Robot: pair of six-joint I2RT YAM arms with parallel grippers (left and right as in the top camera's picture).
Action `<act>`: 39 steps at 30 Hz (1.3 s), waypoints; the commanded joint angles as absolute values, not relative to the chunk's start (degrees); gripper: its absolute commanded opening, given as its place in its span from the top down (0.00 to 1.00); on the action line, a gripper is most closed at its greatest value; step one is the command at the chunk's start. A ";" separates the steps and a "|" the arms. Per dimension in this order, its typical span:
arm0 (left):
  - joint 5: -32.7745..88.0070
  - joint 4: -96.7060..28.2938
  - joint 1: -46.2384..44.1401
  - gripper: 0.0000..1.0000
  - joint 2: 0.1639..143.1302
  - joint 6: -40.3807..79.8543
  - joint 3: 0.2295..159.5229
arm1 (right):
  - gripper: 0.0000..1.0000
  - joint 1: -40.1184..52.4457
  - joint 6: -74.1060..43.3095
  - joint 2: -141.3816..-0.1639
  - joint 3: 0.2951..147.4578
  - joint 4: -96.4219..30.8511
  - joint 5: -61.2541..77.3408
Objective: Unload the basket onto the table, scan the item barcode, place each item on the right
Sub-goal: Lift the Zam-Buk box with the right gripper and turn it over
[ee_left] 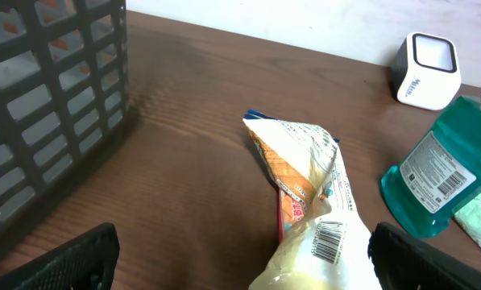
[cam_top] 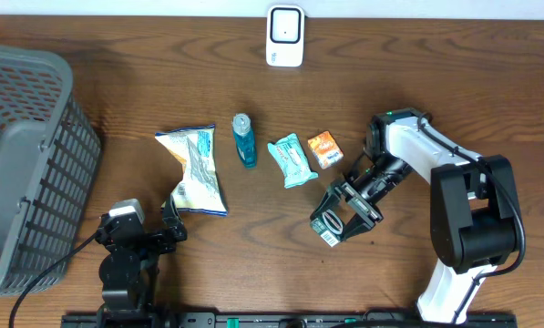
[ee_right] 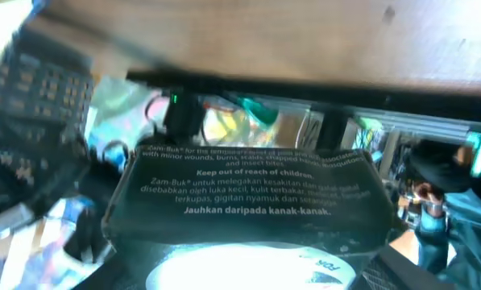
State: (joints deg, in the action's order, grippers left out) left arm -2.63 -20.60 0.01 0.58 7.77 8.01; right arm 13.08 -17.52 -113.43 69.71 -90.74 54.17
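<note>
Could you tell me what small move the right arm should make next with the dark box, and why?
Probably raise the right hand and carry the dark box toward the white scanner, barcode label turned to it. The box is gripped in that hand near the front of the table, the scanner stands at the back, and the label is on the box's end away from it.

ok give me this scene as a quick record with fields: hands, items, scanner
scanner: white, at the far edge of the table
right hand: shut on dark box, well short of the scanner
left hand: open, at the near end of the snack bag, not gripping it
row on table: snack bag, blue-green bottle, teal packet, orange box
basket: grey, left side
stage: dark box held, not yet at the scanner
</note>
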 commanded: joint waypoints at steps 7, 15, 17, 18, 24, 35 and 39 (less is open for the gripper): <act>-1.91 -20.53 0.32 0.02 0.23 8.45 7.81 | 0.51 12.78 -7.07 -113.47 70.50 -94.26 57.34; -1.91 -20.53 0.32 0.03 0.23 8.47 7.81 | 0.52 12.78 -2.46 -113.47 70.50 -97.45 57.08; -1.91 -20.53 0.32 0.02 0.23 8.47 7.81 | 0.52 12.78 -1.98 -113.47 70.50 -96.05 56.14; -1.91 -20.53 0.32 0.02 0.23 8.47 7.81 | 0.51 12.78 -2.04 -113.47 70.50 -95.02 55.11; -1.91 -20.53 0.32 0.02 0.23 8.47 7.81 | 0.54 12.80 -1.85 -113.47 70.50 -94.00 54.46; -1.91 -20.53 0.32 0.02 0.23 8.47 7.81 | 0.63 12.80 2.13 -113.47 71.72 -86.96 54.15; -1.91 -20.53 0.32 0.02 0.23 8.47 7.81 | 0.71 12.84 1.15 -113.47 75.85 -86.83 53.89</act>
State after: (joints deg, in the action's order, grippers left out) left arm -2.63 -20.60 0.01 0.58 7.77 8.01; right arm 13.08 0.69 -113.54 72.31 -86.19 53.47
